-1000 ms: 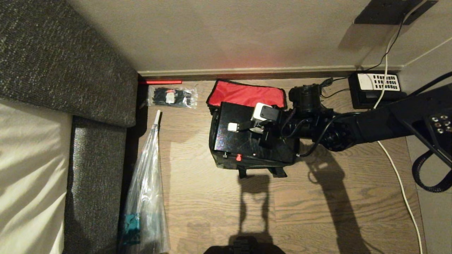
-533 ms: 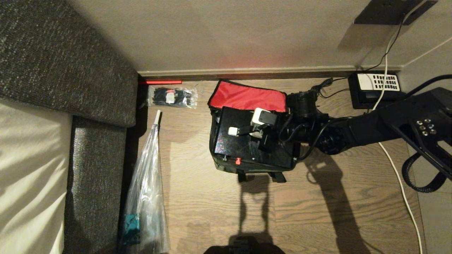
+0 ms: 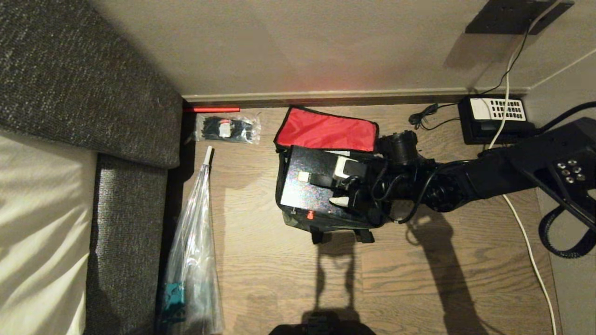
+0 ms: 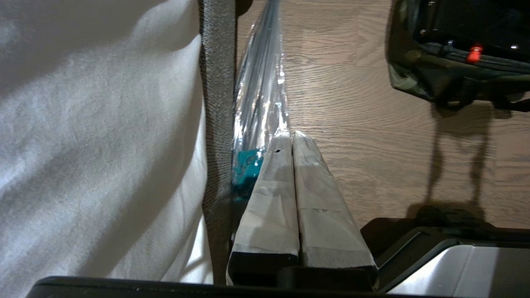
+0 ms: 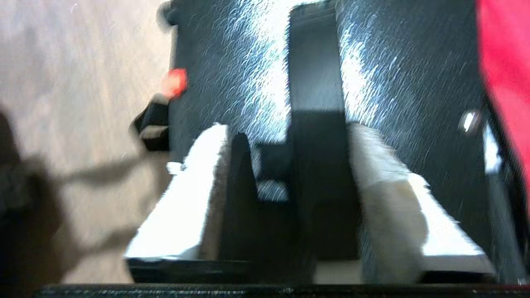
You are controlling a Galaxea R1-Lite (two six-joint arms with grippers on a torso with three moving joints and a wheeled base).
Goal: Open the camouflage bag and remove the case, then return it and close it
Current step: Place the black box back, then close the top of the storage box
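Observation:
The camouflage bag stands on the wooden floor by the wall, its red-lined lid folded back. The black case sits inside it, red latch toward me. My right gripper hovers over the case top, open. Its white fingers straddle the black handle with a gap on one side. The case's glossy top fills the right wrist view. My left gripper is shut and empty, parked low beside the sofa, out of the head view.
A grey sofa with a white cover lines the left. A clear plastic umbrella lies along it, and a packet of black ties by the skirting. A black telephone and white cable lie at the right.
The case has sunk lower into the bag. My right gripper followed it down and its fingers have spread apart off the handle. The left arm has not moved.

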